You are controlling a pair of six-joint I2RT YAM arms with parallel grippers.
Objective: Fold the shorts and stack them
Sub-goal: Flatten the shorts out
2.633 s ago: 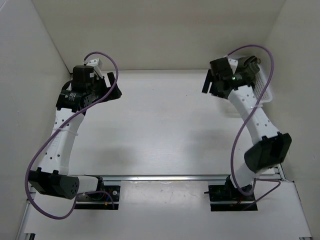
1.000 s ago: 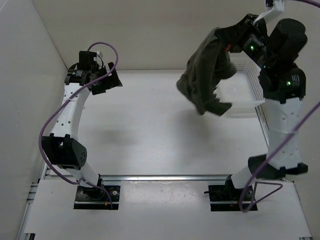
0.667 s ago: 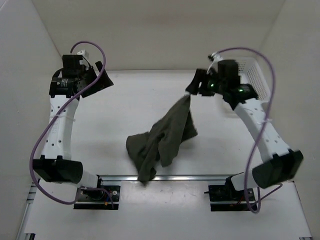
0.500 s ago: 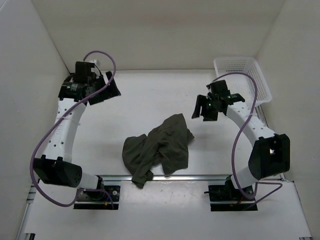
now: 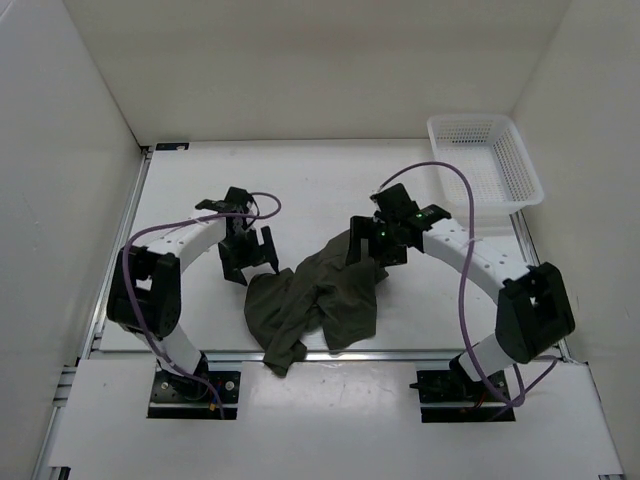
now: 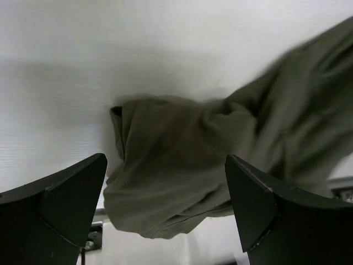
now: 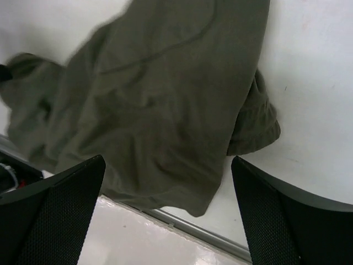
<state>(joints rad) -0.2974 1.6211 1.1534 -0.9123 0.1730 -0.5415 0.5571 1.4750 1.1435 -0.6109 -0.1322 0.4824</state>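
- Top external view: the shorts (image 5: pixel 320 300), dark olive green, are lying crumpled in a loose heap on the white bench (image 5: pixel 300 185), toward its near edge and between the two arms.
- One narrow end of the fabric is trailing down onto the metal rail (image 5: pixel 400 353) at the near edge.
- The left pincer (image 5: pixel 250 262) is hanging just beside the upper left corner of the heap, with its fingers spread.
- The right pincer (image 5: pixel 365 250) is hovering over the upper right corner of the heap. From here it cannot be told whether it is touching the cloth.
- A white mesh basket (image 5: pixel 527 178) is standing in the far right corner, well apart from the shorts.
- Left wrist view: the left pincer (image 6: pixel 165 160) is gaping wide, with both dark fingers (image 6: pixel 60 204) at the lower corners and nothing held between them.
- The shorts (image 6: pixel 276 127) are lying beyond the fingers in rumpled folds, with a rounded bunch in the middle and bare bench (image 6: pixel 110 49) behind it.
- Right wrist view: the right pincer (image 7: pixel 166 160) is also standing wide open and gripping nothing.
- The shorts (image 7: pixel 165 94) are filling most of the frame. A seam line is running across them, and a small fold is sticking out on the right onto the bench (image 7: pixel 314 83).
- The rail (image 7: pixel 185 226) is showing past the lower edge of the cloth.
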